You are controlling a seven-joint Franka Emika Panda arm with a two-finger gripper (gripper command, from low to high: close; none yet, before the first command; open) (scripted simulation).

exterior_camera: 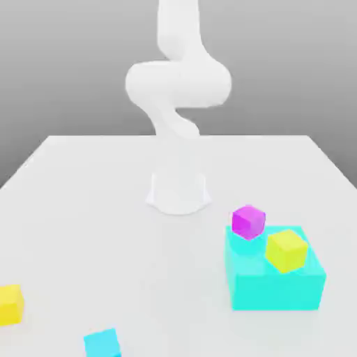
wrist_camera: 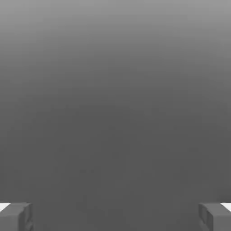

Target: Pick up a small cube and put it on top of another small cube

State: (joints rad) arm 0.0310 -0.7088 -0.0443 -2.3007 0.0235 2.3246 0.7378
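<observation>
The white tabletop (exterior_camera: 84, 209) carries the white robot arm (exterior_camera: 178, 84) at its far middle. A large cyan block (exterior_camera: 279, 282) sits toward the exterior view's right, with a small greenish-yellow cube (exterior_camera: 286, 250) on top and a small magenta cube (exterior_camera: 248, 221) at its far corner. A small plain cyan cube (exterior_camera: 102, 343) lies at the near edge, a bright yellow cube (exterior_camera: 10, 304) to its left. The jaws (wrist_camera: 115, 216) are spread wide, holding nothing.

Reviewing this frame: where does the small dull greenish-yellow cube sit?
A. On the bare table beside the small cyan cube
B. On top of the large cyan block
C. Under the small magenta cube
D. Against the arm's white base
B: in the exterior view the small dull greenish-yellow cube rests on the top face of the large cyan block, near the small magenta cube.
</observation>
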